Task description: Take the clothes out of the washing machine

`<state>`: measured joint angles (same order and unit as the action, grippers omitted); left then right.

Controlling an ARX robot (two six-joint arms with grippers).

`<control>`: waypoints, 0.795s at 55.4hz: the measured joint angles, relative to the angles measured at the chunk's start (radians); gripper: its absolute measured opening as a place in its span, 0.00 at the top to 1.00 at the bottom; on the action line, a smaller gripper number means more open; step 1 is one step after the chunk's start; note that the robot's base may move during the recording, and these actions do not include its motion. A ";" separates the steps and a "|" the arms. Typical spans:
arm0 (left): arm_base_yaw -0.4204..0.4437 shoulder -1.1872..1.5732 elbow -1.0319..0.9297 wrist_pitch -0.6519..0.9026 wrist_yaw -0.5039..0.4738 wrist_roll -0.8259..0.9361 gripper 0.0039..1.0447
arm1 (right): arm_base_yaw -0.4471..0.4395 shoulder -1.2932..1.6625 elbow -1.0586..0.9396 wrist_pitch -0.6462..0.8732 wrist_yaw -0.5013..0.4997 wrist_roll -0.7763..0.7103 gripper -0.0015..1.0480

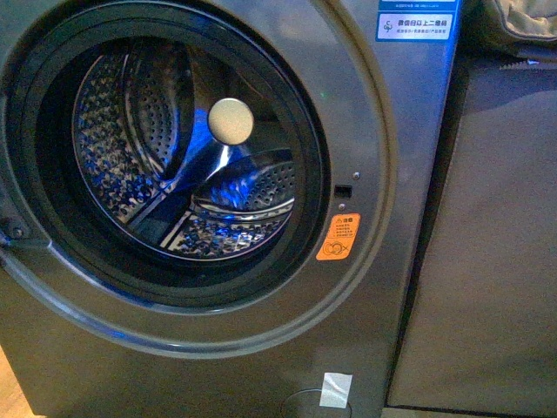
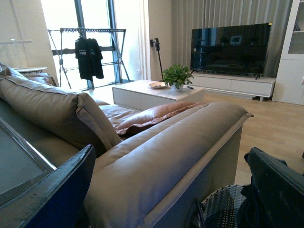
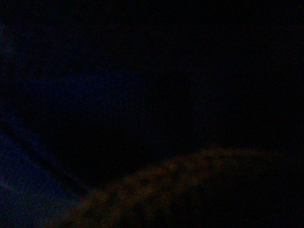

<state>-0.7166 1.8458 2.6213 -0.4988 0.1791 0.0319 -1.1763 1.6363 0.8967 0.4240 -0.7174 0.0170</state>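
While drum (image 1: 130, 165) shows bare steel, L gripper (image 2: 171, 153) wide; R gripper unseen, cam dark

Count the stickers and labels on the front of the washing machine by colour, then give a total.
Orange sticker: 1
Blue labels: 2 (one cut off by the picture's top edge)
White strip: 1
Total: 4

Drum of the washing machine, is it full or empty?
Empty, as far as the front view shows: the drum is bare perforated steel, no clothes.
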 joint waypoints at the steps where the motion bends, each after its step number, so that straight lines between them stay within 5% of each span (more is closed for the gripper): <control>1: 0.000 0.000 0.000 0.000 0.000 0.000 0.06 | -0.006 0.018 -0.002 -0.021 0.003 -0.004 0.88; 16: 0.000 0.000 0.000 0.000 0.000 0.000 0.06 | -0.010 0.158 -0.010 -0.133 0.012 0.016 0.86; 44: 0.000 0.000 0.000 0.000 0.000 0.000 0.06 | 0.028 0.047 -0.011 -0.197 -0.033 0.095 0.05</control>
<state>-0.7166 1.8458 2.6217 -0.4988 0.1791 0.0319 -1.1481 1.6833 0.8860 0.2272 -0.7506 0.1123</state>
